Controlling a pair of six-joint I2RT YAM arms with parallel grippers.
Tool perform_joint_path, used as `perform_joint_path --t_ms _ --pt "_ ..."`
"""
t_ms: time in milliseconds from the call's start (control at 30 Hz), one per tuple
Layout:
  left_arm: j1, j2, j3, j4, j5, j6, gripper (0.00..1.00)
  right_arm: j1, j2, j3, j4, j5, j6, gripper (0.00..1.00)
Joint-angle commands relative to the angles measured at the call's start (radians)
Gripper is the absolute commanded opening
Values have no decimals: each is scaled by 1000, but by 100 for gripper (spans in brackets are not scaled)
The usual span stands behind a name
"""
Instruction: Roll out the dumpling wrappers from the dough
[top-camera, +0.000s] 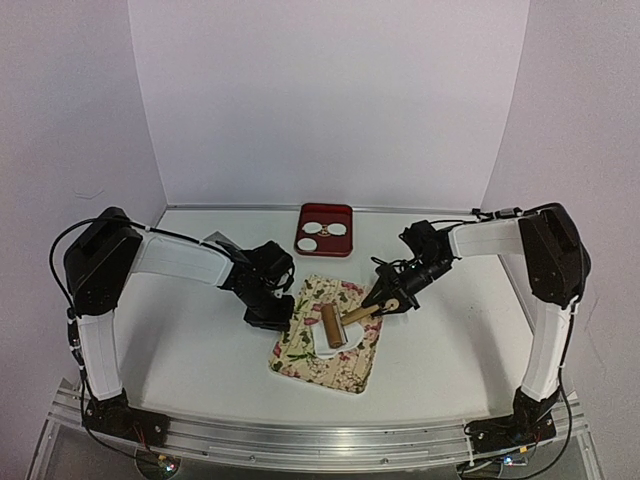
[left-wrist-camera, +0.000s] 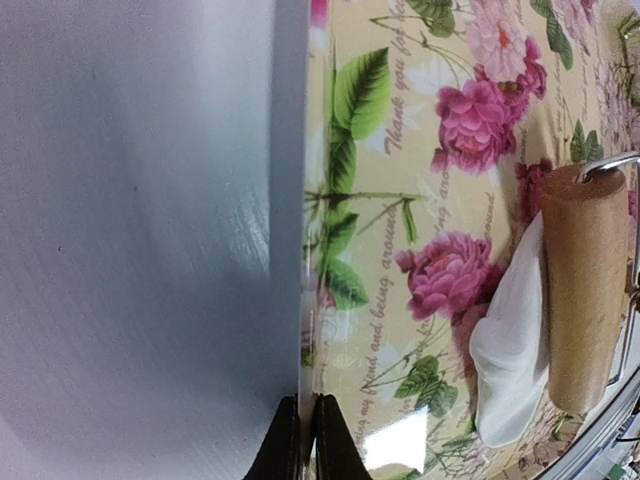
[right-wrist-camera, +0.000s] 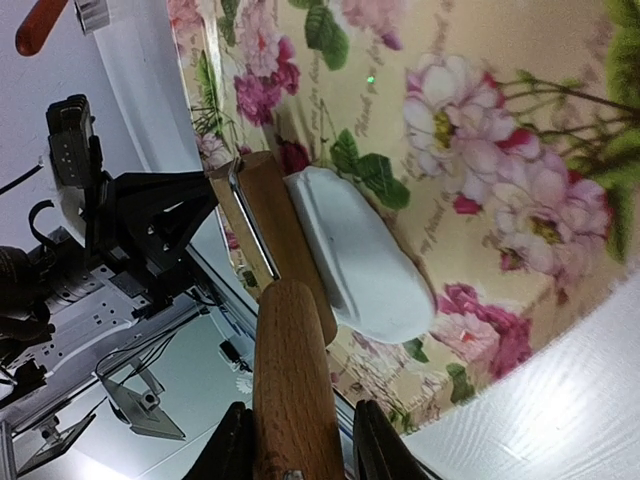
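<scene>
jaws on mat (left-wrist-camera: 400, 200) and roller handle (right-wrist-camera: 292, 380)

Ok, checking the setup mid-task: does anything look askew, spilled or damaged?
Nothing spilled or damaged. Only the floral mat lies skewed to the table's edges, the left gripper shut on its left edge. The right gripper holds the rolling pin against the dough.

Soft, even light; glare glints on the floral mat (left-wrist-camera: 420, 200), and the nearby table (left-wrist-camera: 130, 230) looks blurred.
</scene>
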Motion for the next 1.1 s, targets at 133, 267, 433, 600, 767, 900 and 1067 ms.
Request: perform_joint_path --t_ms 133,267,433,600,767,900,1067 --pt "-6 9 -11 -37 -39 2 0 106 226 -34 -241 546 41 0" --pt "-6 14 -14 -24 -36 2 0 135 236 5 -237 535 59 0" --pt "-6 14 -21 0 -29 -5 0 -7 101 -87 -274 607 19 0" --pt "-6 10 -19 -3 -30 1 0 42 162 -74 -249 570 31 0" --pt "-6 30 2 -6 -23 10 0 154 253 10 -246 555 73 0" --pt "-6 32 3 -3 -22 8 0 32 124 -95 -269 617 40 0" --pt "-5 21 -8 -2 -28 4 0 -42 72 -135 -306 653 -13 0"
